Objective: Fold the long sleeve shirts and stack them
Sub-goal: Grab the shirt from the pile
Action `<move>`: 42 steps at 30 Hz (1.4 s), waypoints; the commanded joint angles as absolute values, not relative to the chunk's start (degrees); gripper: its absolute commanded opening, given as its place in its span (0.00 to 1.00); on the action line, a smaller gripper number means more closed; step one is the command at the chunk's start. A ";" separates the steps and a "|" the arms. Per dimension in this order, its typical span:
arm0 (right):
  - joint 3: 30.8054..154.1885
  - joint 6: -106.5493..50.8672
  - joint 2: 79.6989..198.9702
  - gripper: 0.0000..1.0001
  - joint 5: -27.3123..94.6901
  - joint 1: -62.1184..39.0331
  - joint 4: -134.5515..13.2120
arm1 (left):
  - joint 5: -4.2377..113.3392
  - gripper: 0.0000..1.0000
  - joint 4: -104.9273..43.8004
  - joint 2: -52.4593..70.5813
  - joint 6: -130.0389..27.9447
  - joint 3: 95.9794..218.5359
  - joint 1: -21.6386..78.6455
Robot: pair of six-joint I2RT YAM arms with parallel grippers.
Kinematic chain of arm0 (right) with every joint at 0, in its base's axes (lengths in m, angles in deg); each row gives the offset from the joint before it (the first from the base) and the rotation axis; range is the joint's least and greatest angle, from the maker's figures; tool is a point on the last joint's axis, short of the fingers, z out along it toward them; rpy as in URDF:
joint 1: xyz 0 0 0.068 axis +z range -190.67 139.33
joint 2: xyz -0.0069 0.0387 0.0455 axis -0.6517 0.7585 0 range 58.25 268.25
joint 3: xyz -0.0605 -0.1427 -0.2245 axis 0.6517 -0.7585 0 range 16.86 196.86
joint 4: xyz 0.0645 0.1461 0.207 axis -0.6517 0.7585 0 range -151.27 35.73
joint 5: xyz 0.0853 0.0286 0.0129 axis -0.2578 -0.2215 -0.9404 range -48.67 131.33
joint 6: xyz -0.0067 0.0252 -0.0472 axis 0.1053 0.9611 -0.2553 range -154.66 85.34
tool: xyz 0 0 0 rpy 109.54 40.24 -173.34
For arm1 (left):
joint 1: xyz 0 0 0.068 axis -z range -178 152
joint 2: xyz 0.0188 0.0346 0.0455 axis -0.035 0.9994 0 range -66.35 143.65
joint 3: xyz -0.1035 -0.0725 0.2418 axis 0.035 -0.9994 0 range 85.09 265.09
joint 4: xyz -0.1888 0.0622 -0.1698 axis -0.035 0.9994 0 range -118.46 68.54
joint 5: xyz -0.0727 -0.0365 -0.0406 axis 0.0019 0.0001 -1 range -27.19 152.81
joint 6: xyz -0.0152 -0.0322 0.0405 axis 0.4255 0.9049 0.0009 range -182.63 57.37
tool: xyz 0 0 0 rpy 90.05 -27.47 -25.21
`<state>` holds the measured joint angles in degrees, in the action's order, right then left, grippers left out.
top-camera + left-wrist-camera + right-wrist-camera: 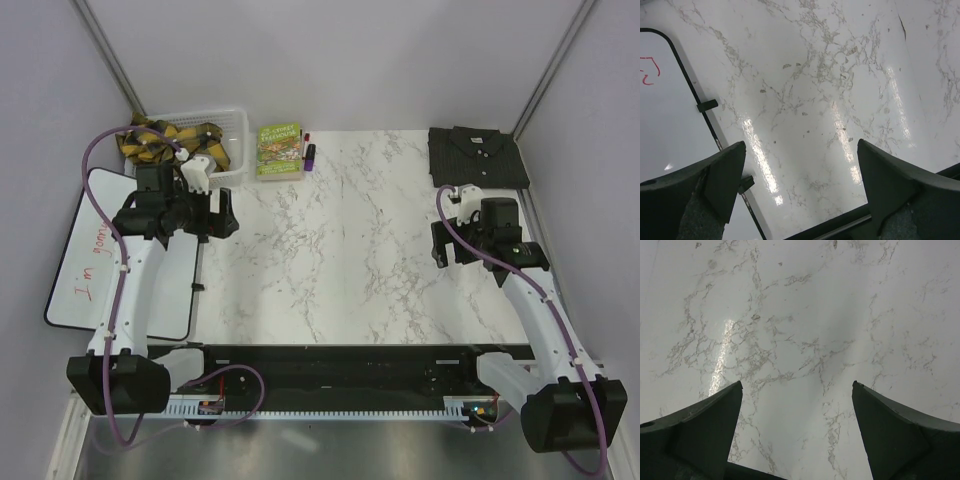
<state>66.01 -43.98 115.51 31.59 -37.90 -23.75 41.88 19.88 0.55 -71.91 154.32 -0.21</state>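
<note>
The yellow-and-black plaid shirt (172, 134) lies bunched in a white basket (238, 128) at the back left. The dark charcoal shirt (478, 155) lies folded flat, collar up, at the back right corner of the marble table. My left gripper (224, 214) is open and empty, just in front of the basket; its wrist view (801, 144) shows mostly bare marble between the fingers. My right gripper (438, 243) is open and empty, in front of the charcoal shirt; its wrist view (797, 384) also shows mostly marble.
A whiteboard (90, 250) with red writing lies along the left edge under the left arm, and also shows in the left wrist view (670, 125). A green book (280, 150) and markers (309, 150) lie beside the basket. A black rail (340, 358) runs along the near edge.
</note>
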 commanded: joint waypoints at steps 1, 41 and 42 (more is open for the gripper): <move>68.98 -44.68 115.91 0.98 29.12 -38.38 -23.65 | 46.17 0.99 18.30 3.69 -70.10 160.05 -0.28; 69.16 -46.17 121.09 0.98 26.39 -40.14 -21.36 | 69.84 0.48 9.07 77.18 -79.50 223.85 -5.12; 69.24 -46.17 121.01 0.98 26.30 -40.06 -21.19 | 68.80 0.16 8.98 76.40 -78.98 224.91 -5.12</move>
<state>66.97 -45.62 120.91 27.11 -39.81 -21.37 67.19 10.15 77.13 -77.50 219.30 -4.61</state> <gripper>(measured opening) 0.982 0.561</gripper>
